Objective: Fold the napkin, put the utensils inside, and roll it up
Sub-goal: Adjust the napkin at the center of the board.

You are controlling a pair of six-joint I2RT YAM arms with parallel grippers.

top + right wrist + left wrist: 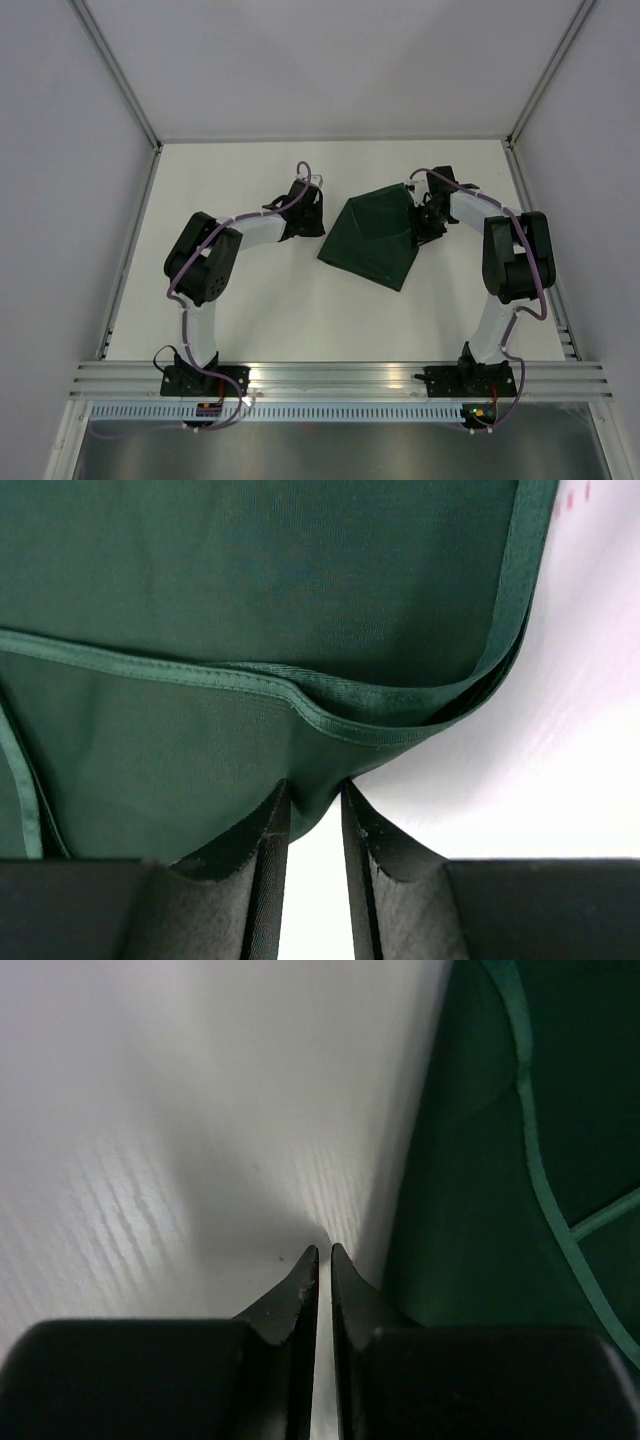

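- The dark green square cloth napkin (372, 240) lies on the flat white table (260, 320). It is in the middle, between the two black and white robot arms.
- One part of the napkin is folded over the rest, so it has a bent shape.
- The left gripper (323, 1250) is almost shut. There is only a thin gap, and nothing is in it. It sits low over the table, just beside the napkin's left edge.
- The right gripper (315, 785) is narrow too. Its black fingers (385, 855) pinch the napkin's right edge, where the hem folds over.
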